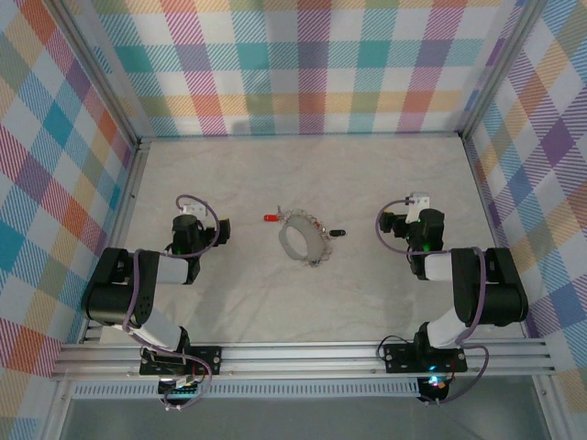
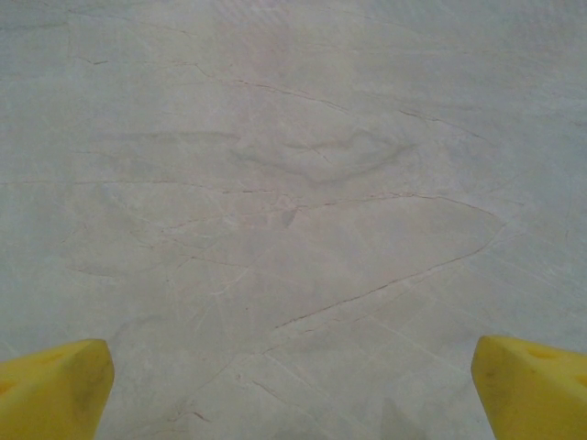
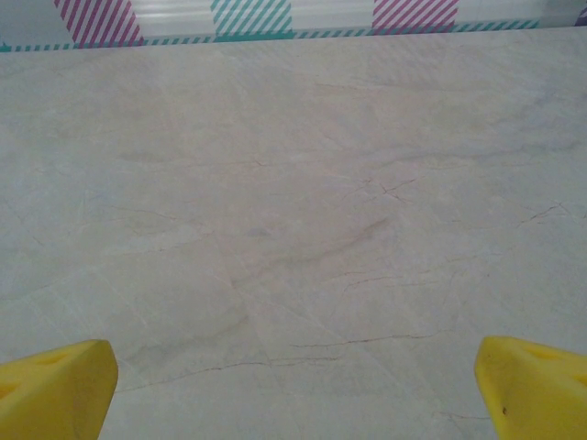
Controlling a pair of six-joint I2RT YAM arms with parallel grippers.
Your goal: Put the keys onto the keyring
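Keyring (image 1: 301,236) sits mid-counter (image 1: 229,302), with the red key (image 1: 271,218) just beside it on the left and the black key (image 1: 337,233) on the right. Left end effector (image 2: 293,390) and right end effector (image 3: 293,390) are both wide open and empty. Keys are probably light, stiff and slippery lying flat, so pinch the plastic heads. The chain is floppy, so grip the loop's rim.

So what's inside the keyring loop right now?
Only bare table shows inside the keyring. The red key lies outside it to the left, the black key outside to the right. The table beneath the ring's own band is hidden.
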